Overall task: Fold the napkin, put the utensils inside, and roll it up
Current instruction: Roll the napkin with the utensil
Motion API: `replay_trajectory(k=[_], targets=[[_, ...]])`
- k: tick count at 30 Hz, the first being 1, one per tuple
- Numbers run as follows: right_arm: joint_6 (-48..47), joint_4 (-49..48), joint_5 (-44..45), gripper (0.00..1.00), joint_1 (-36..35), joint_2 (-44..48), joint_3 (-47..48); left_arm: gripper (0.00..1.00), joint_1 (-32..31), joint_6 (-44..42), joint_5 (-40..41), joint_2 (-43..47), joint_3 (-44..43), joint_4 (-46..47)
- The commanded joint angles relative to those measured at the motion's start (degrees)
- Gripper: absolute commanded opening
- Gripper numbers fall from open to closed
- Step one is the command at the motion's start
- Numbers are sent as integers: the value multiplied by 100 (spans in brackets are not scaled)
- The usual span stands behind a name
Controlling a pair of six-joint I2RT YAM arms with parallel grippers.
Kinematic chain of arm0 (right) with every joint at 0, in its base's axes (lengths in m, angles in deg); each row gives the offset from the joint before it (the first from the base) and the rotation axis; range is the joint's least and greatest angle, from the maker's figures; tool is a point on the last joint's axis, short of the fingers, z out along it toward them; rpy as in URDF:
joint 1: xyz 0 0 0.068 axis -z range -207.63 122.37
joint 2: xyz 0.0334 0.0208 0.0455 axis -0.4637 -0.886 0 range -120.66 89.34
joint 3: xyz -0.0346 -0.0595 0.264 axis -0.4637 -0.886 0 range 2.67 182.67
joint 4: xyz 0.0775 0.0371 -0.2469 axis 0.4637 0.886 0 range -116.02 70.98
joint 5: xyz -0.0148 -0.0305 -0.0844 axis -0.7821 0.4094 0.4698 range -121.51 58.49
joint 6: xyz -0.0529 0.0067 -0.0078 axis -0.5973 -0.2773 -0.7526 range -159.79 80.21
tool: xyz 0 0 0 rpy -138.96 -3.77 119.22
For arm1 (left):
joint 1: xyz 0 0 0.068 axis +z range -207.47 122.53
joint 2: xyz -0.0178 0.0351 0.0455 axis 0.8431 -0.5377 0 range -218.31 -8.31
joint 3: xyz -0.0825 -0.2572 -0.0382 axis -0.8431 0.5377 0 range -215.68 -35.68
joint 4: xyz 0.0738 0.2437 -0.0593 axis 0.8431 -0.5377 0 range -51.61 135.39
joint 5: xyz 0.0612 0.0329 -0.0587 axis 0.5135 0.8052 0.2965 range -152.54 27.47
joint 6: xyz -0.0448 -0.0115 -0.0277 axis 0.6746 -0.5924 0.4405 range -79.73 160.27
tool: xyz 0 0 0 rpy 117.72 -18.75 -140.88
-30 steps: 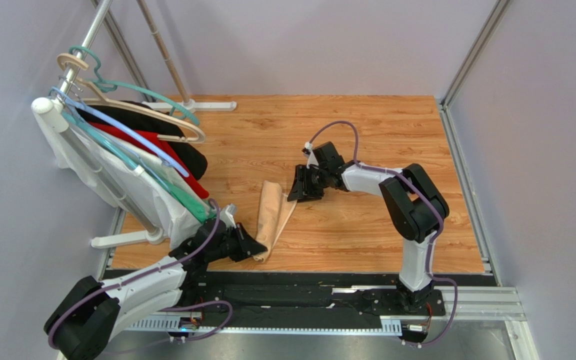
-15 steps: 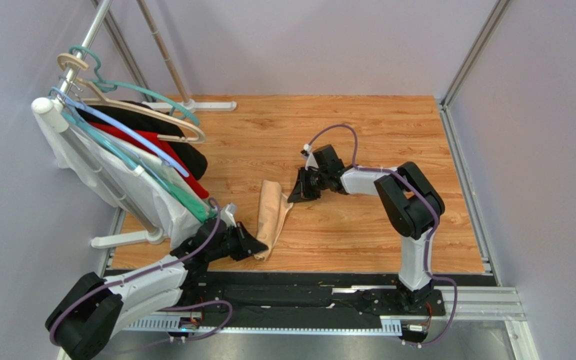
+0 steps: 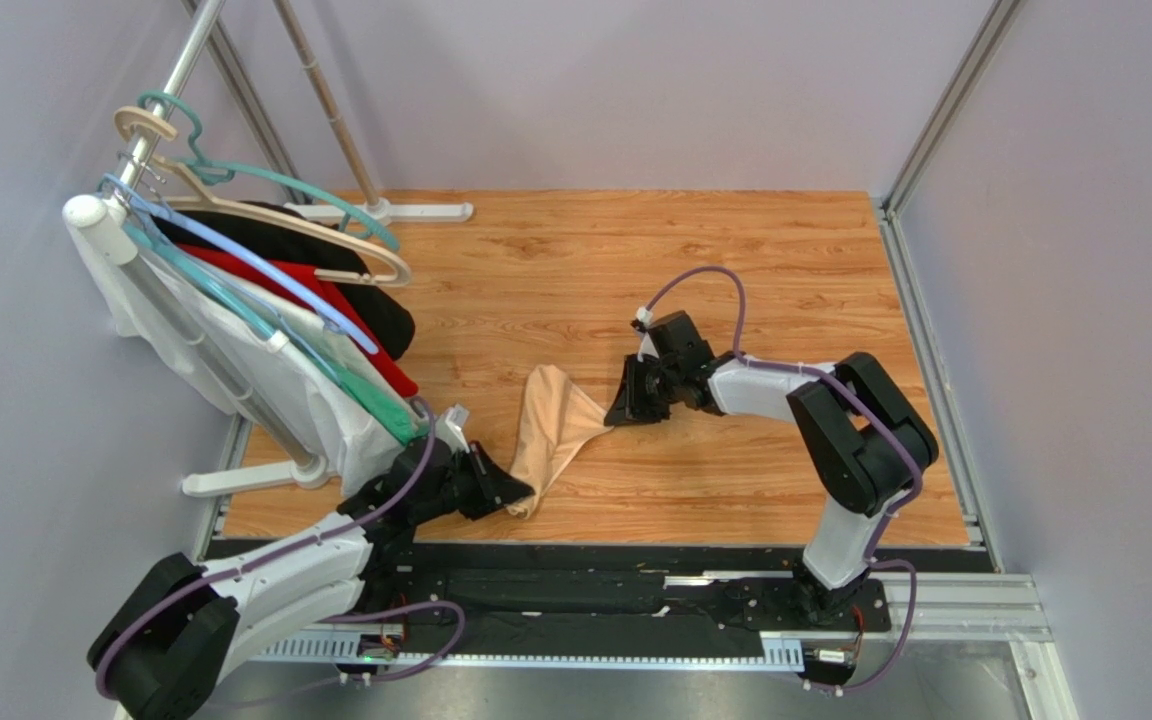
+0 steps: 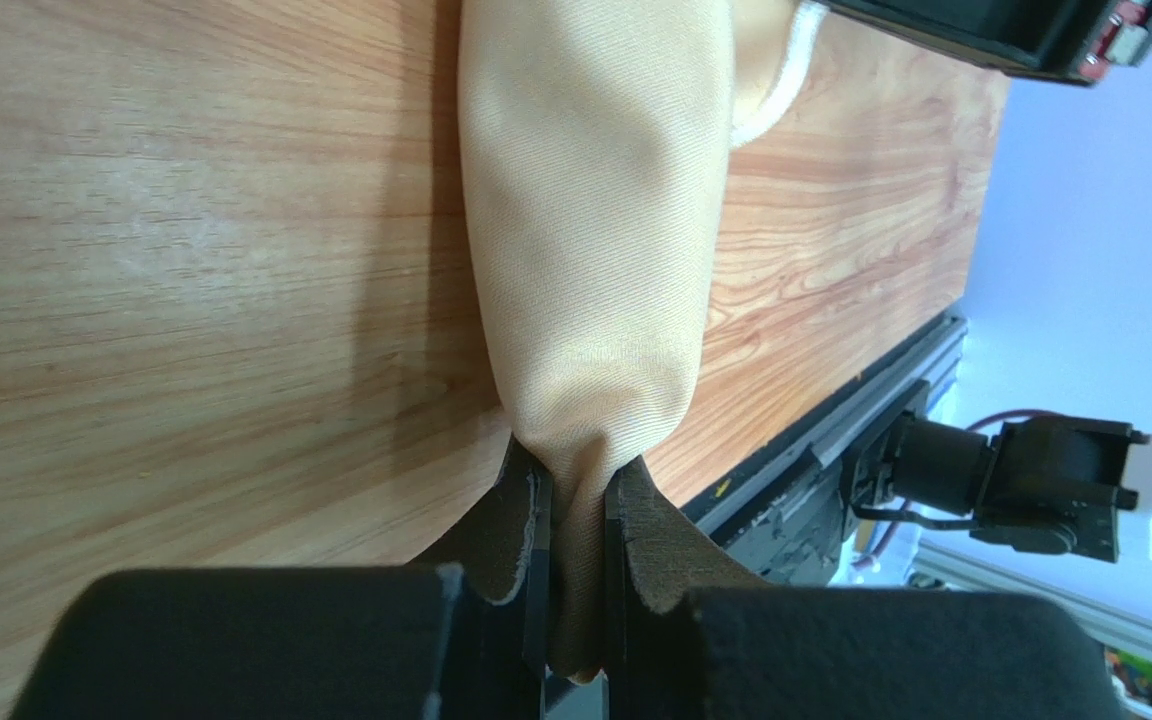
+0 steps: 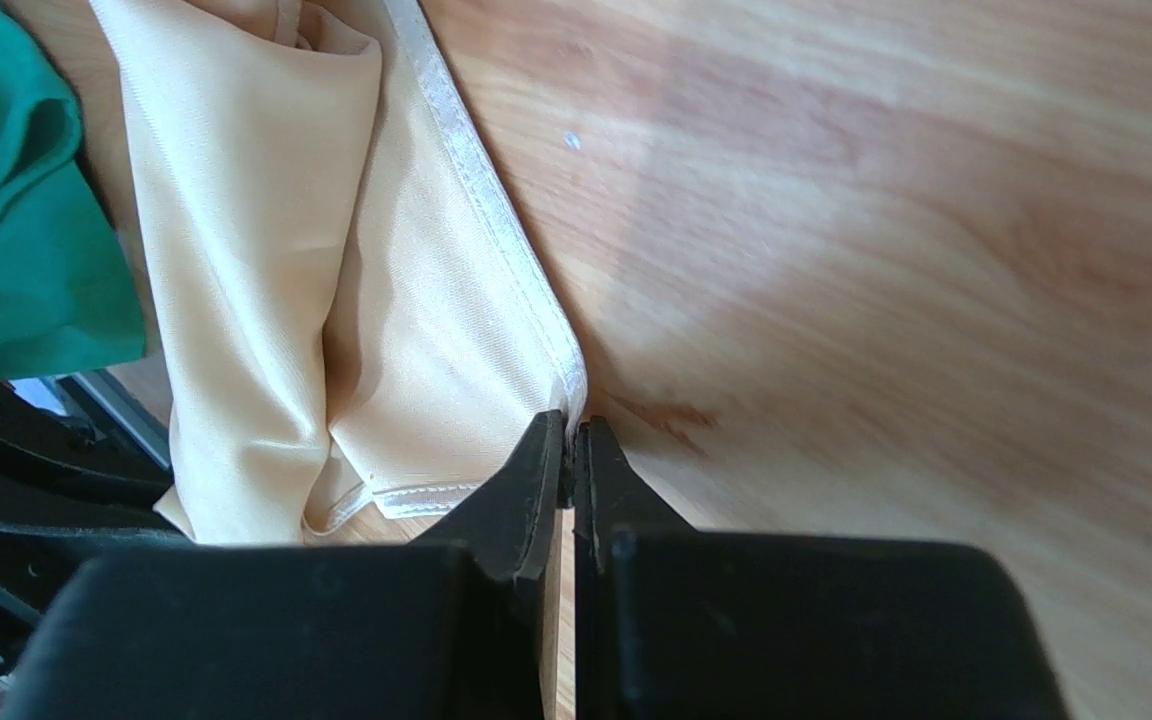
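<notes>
Near the table's (image 3: 748, 255) front-left edge lies one napkin (image 3: 549, 428), bunched. The left gripper (image 3: 518, 495) pinches its near end, the right gripper (image 3: 617, 417) its hemmed corner (two claws, both clamped on cloth). Tabletop stretches wide behind and to the right.

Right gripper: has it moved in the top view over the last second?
Yes. The right gripper has moved rightward, away from the clothes rack and slightly toward the table's near edge, pulling the napkin's corner with it.
</notes>
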Motion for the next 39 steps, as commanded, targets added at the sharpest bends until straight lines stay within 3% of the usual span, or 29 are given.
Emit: replay_trajectory(k=[1,9,18,31,39], targets=[[-163,834,814,0,50,322,-305,0,119,-77,171,-188,-53,302],[-401,887,851,0,217,508,-245,0,207,-191,162,302,-36,75],[-67,255,-335,0,138,-283,670,0,339,186,592,1480,254,-761],[548,-704,-1381,0,-117,-1127,1487,0,471,687,786,1191,430,-875],[549,-547,-1102,1,-249,-1216,1777,0,524,679,690,1138,421,-858]])
